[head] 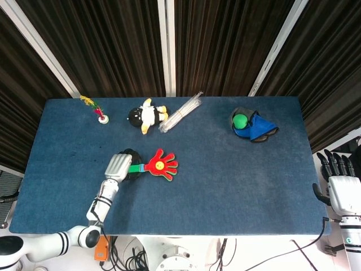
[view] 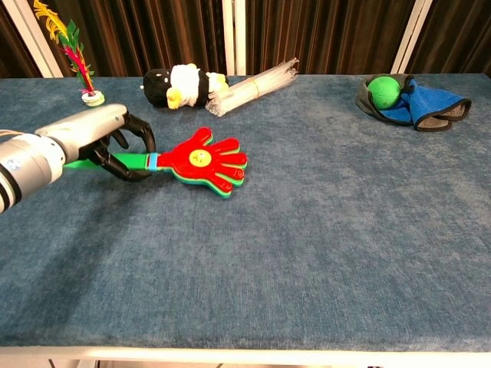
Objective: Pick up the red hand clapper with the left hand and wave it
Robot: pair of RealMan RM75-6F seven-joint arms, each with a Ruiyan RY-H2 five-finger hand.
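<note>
From the head view, the left robot hand [head: 119, 165] sits clamped round the green handle of the red hand clapper [head: 160, 165], dark fingers wrapped under the stem. The clapper lies out to the right of that hand, mid-table, in front of the stuffed penguin [head: 145, 116]. It looks like thin moulded plastic: light, stiff, a bit slick, with stacked palms that should rattle loosely, so the handle is the right place to hold it, close to the blue collar, where a firm wrap should keep it from twisting during a wave. The count here: one clapper, one penguin, one bundle of clear sticks [head: 181, 112] just right of the penguin, one feather toy [head: 96, 109] well left of it, one green ball [head: 241, 119] nested in one blue cloth [head: 259, 127] far right of the penguin. The right robot hand [head: 337, 180] waits off the table [head: 237, 186] edge, fingers straight and apart, holding nothing.

Over to the chest view: the left robot hand [view: 90, 138] grips the handle, and the clapper [view: 205, 159] appears tilted, its handle raised, its red fingers still down at the cloth surface. The penguin [view: 179, 85], sticks [view: 257, 83], feather toy [view: 73, 47], ball [view: 383, 90] and cloth [view: 430, 103] show again, one of each. The right robot hand is not seen here.
</note>
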